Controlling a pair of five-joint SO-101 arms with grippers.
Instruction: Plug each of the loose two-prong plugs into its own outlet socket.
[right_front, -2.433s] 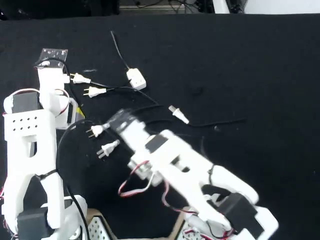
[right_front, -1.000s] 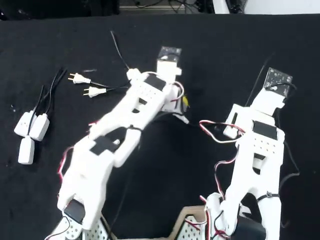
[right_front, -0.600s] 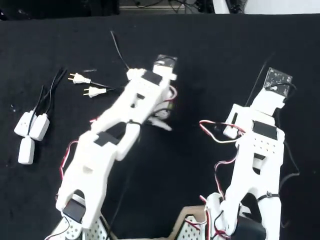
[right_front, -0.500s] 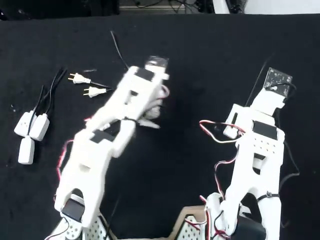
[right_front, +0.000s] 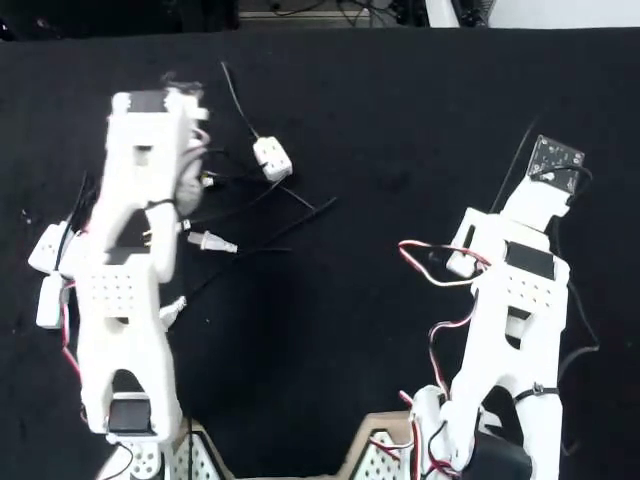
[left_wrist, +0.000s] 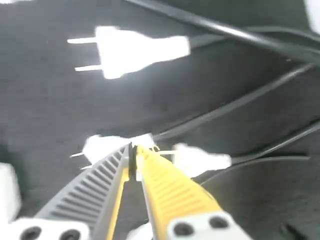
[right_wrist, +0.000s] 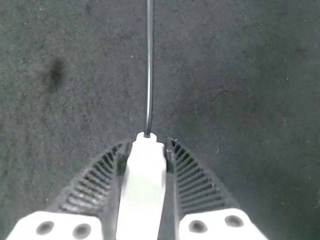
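Overhead camera looks down across the whole desk (right_front: 420, 120); each wrist camera peers close along its jaws at that same desk.

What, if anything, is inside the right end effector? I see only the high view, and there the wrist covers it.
Observer: In the right wrist view the right end effector is shut on a white block. I cannot tell if it is a plug or a socket.
Operator: Does a cable go out from it?
Observer: Yes, a black cable leaves its far end and runs straight away from the fingers.
Operator: And the other arm, is it open?
Observer: No. The left wrist view shows the left end effector shut, its tip just over a white plug.
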